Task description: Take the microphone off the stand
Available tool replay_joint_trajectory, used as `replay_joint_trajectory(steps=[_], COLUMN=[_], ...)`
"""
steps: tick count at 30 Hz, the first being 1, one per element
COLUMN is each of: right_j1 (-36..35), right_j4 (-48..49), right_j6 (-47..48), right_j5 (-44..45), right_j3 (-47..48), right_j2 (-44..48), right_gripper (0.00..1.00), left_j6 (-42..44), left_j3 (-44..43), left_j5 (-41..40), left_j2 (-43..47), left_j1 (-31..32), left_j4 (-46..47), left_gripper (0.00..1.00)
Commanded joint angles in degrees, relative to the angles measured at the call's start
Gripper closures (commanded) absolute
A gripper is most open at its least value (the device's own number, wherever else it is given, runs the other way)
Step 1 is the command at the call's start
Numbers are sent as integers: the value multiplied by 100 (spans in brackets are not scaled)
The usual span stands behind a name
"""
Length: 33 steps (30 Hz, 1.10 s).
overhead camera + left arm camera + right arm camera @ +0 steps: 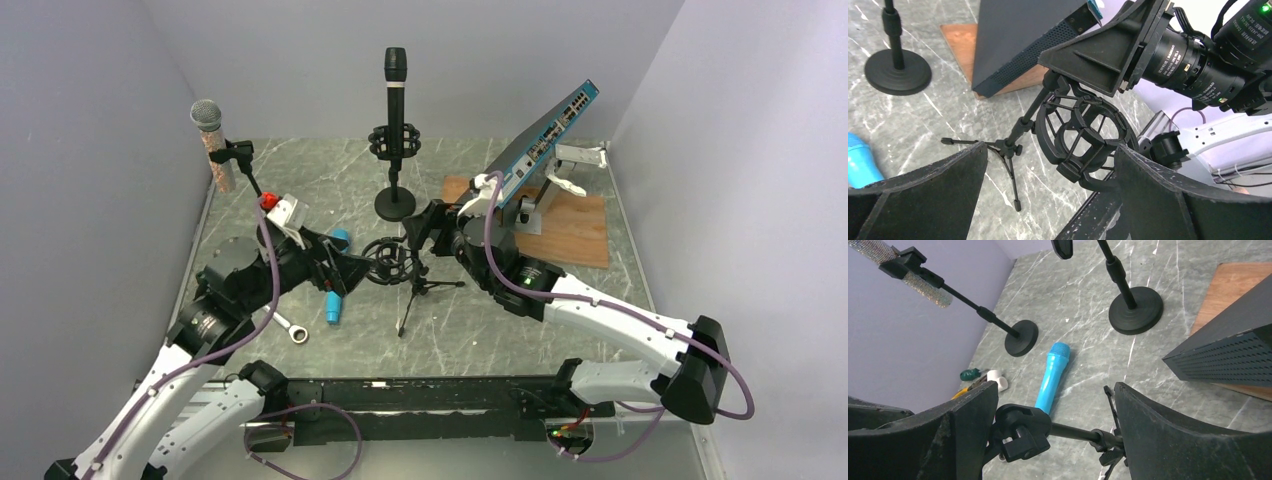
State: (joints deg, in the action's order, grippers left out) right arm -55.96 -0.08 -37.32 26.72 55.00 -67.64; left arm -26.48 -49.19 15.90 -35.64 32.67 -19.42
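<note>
Task item: blue microphone (1050, 377), lying flat on the bench (470, 330) and clear of any holder, head end toward the rear wall.
Microphone position: on the left half of the bench, partly hidden under the left arm's wrist in the top view, just beside the tripod's legs.
Tripod stand (420, 290): standing at the centre of the bench between the two claws, legs spread.
Shock mount (1080, 137): ring cradle on top of the tripod stand, empty, tilted toward the left arm.
Left claw (1050, 150): released, fingers spread wide, grasping nothing. The shock mount sits just ahead of the fingertips, and contact cannot be confirmed.
Right claw (1056, 387): released, fingers wide apart. The stand's clamp knuckle (1020, 432) and its thin rod cross the gap, with the knuckle close against one finger and clear space toward the other.
Black microphone (395, 90): upright in a second shock mount on a round-base stand at the rear centre.
Silver microphone (212, 140): clipped to a round-base stand at the rear left, tilted.
Network switch (545, 135): propped at an angle over a wooden board (580, 230) at the rear right.
Wrench (290, 328): flat on the bench beside the left arm.
Other items: small hand tools near the left wall, too small to identify fully.
</note>
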Motion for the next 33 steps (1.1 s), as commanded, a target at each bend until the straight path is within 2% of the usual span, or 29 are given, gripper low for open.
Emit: replay_joint_trajectory(steps=[1,9,13,18,22,33], right_j1=[-43,568,638,648,664,789], right_j4=[-1501,-1028,-793,-697,-176,-1003], right_j6=[324,48,-12,-63,-87,272], right_j5=[-443,-1729,-2093,-2137,-2258,-1815], right_j3=[-213,-384,-647,-936,-1372,-411], right_j2=[4,868,1222,1606,2148,1661], right_gripper=[11,3,0,0,0,0], left_j6=[-105,-195,-199,-177,-165,-254], left_j3=[-64,-99,-75,-100,-111,-38], left_j5=[535,963,939,933,962,976], left_j2=[-225,-525,-525,-555,-612,-633], left_j1=[6,13,11,7,8,4], left_j4=[429,579,626,644,645,778], left_gripper=[1,1,1,1,1,1])
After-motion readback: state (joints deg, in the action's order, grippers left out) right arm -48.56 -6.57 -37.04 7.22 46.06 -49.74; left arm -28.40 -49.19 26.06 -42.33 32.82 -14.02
